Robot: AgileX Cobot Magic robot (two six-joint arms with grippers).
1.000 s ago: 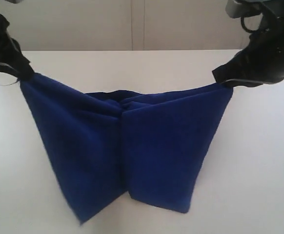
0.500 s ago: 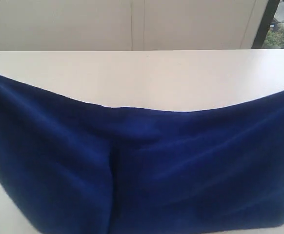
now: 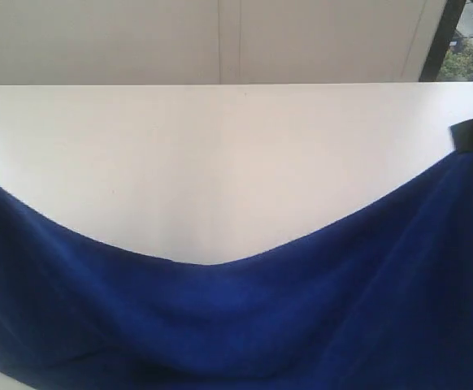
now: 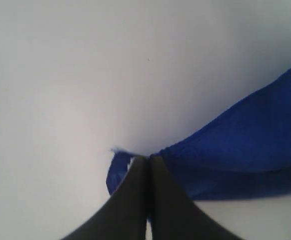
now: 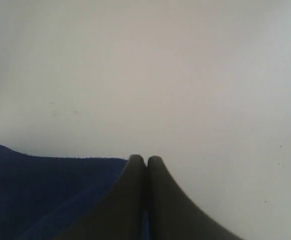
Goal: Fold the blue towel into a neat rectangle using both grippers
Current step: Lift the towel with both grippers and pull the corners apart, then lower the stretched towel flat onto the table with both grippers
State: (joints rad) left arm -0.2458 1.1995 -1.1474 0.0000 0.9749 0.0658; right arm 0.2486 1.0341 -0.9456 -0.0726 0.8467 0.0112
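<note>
While both finger pairs are pressed together, the left gripper (image 4: pixel 148 159) and the right gripper (image 5: pixel 146 159) each clamp a corner of the blue towel (image 3: pixel 236 325), which sags between them across the worktop's (image 3: pixel 236 146) near side.

The left gripper (image 4: pixel 148 159) has its two dark fingers (image 4: pixel 128 205) pressed flat together, tips meeting, with a corner of the blue towel (image 4: pixel 235 145) pinched between them. The right gripper (image 5: pixel 146 160) is set the same way: both fingers (image 5: pixel 173 210) are closed tip to tip, and a thin strip of blue shows in the seam between them. In the exterior view only small parts of the two grippers show, well apart. The right one is a black block at the frame's edge between 2 and 3 o'clock. The left one is a dark sliver at the edge between 9 and 10 o'clock.
</note>
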